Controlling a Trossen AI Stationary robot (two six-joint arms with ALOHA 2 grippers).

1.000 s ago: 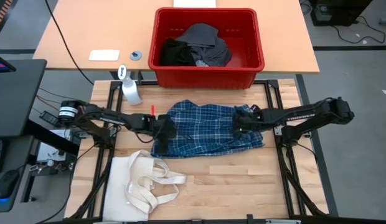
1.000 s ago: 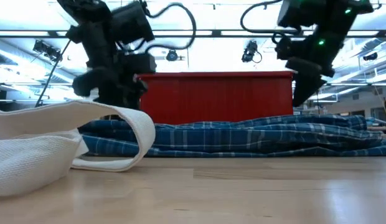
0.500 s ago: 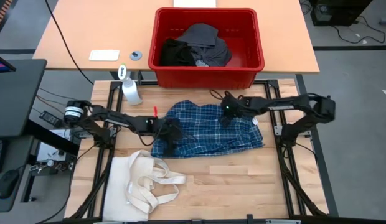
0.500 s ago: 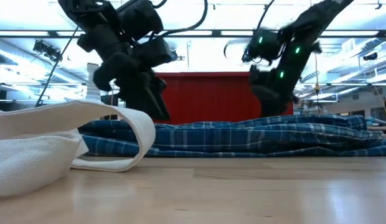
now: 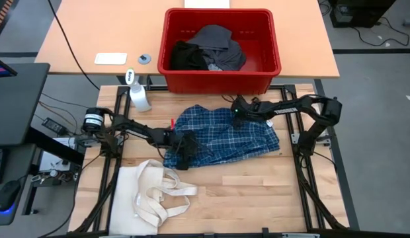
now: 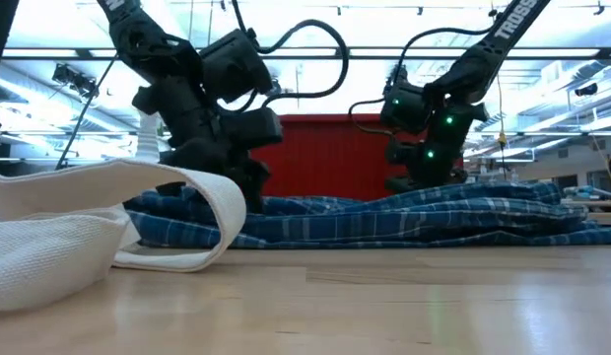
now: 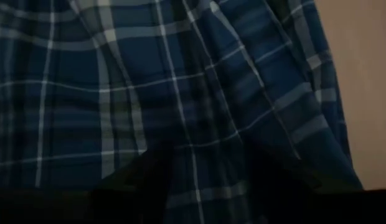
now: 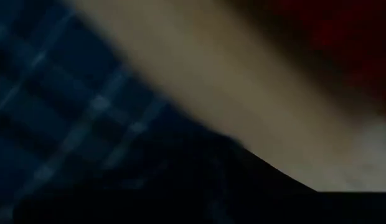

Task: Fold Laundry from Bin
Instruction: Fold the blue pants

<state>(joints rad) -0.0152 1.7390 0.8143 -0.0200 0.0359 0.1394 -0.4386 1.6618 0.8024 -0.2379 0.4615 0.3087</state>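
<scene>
Item: blue plaid shirt (image 5: pixel 221 137), spread in loose folds on the wooden surface (image 5: pixel 258 192), just in front of the red bin (image 5: pixel 221 78). More laundry (image 5: pixel 208 49), dark and grey, is seen heaped inside the bin.

Handling: the shirt is judged light, soft and limp; it will sag and drag wherever it is not supported, and layers may be pinched together by mistake. A hold is best taken at an outer edge or corner, single layer only.

Left claw (image 5: pixel 183 147): set down on the shirt's near-left edge, fingers parted to a middling gap; whether cloth is pinched cannot be told.

Right claw (image 5: pixel 239 112): lowered onto the shirt's far edge beside the bin; its state cannot be told.

Also present: cream tote bag (image 5: pixel 152 192), spray bottle (image 5: pixel 139 96).
</scene>
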